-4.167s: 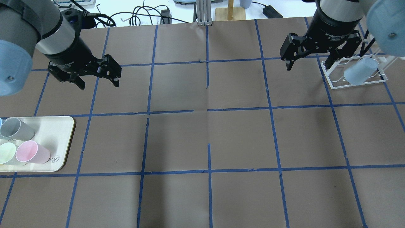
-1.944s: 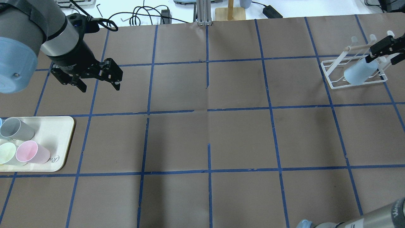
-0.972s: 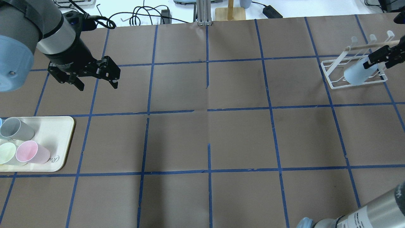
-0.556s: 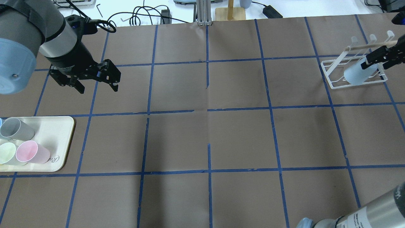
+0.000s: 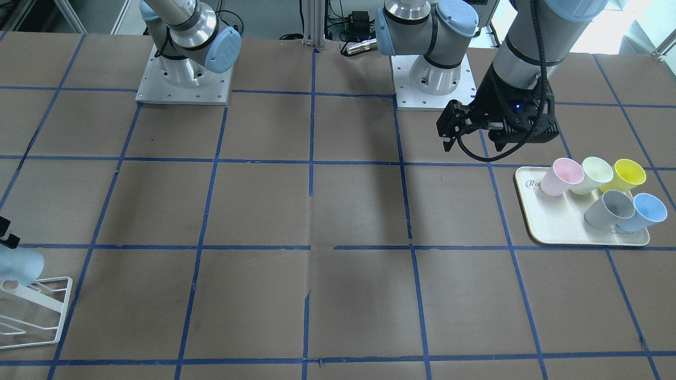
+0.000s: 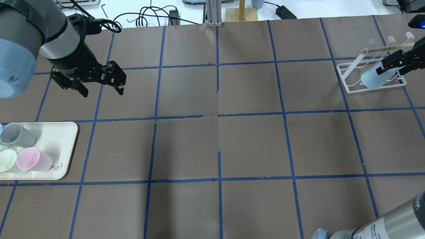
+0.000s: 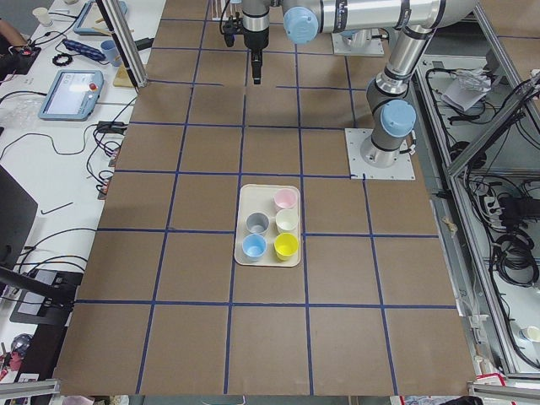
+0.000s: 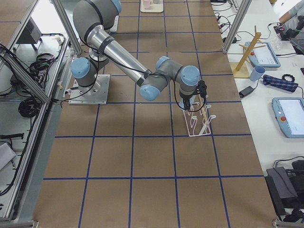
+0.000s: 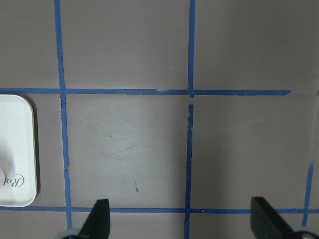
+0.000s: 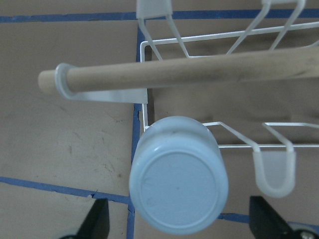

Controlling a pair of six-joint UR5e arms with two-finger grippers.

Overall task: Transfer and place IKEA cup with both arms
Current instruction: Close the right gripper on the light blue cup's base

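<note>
Our right gripper (image 6: 393,67) has moved well down and across toward the IKEA cup (image 6: 372,79), which sits tilted on the white rack (image 6: 347,87) at the right edge. Its fingers are spread wide, holding nothing. Our left gripper (image 6: 102,92), upper left, has barely shifted and is likewise spread and empty.

cream tray (image 5: 549,224) holding pink cup (image 5: 563,177), grey cup (image 5: 607,209), yellow cup (image 5: 627,176), white wire rack (image 10: 273,191)

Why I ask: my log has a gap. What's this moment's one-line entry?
right gripper: open, flanking IKEA cup on rack | left gripper: open, empty
</note>
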